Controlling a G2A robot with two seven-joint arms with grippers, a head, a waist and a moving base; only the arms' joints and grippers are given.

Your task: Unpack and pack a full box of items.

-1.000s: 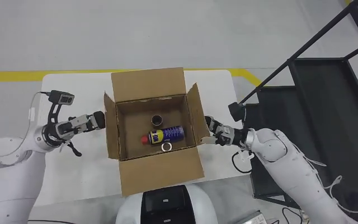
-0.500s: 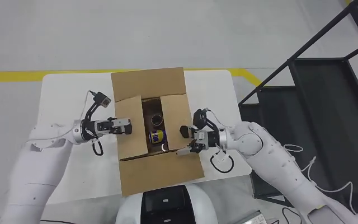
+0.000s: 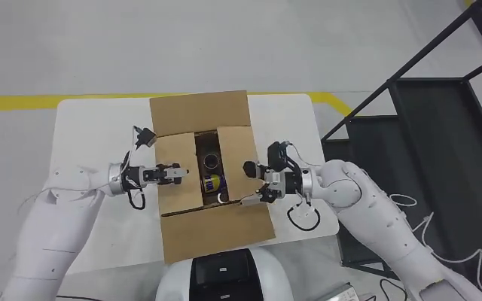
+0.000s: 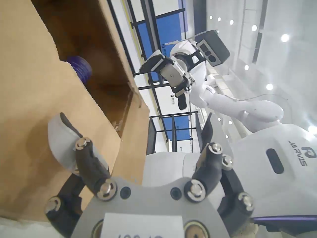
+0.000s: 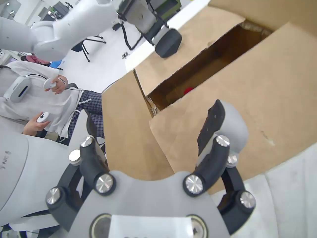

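White table point(image 3: 90, 120), grey floor behind it. I log the following from my console.

Item 1: box point(image 3: 199, 113), brown corrugated card, mid-table. The far and near flaps lie open and flat. The left flap point(image 3: 177, 150) and right flap point(image 3: 235, 150) are folded most of the way in, with a narrow gap between them.

Item 2: contents, seen through that gap. A can point(image 3: 212, 181) lies on its side on the box floor, with a roll point(image 3: 211, 160) toward the far wall and a ring point(image 3: 224, 197) by the near wall.

Item 3: left gripper point(image 3: 172, 172), on top of the left flap. Its fingers are spread and hold nothing, and one finger point(image 4: 64, 144) lies against the card.

Item 4: right gripper point(image 3: 251, 184), at the outer part of the right flap. Its fingers are also spread and empty, with one pad point(image 5: 213, 127) just over the card.

Handling, my estimate: the box is light. Its panels are stiff, but the creases are springy, so I expect a released flap to lift again. I would press with the flat of a finger near the middle of a flap's free edge instead of pinching, because a pinch at a corner may buckle the card. The can looks hard, smooth and likely to roll, so I would grip it across the body.
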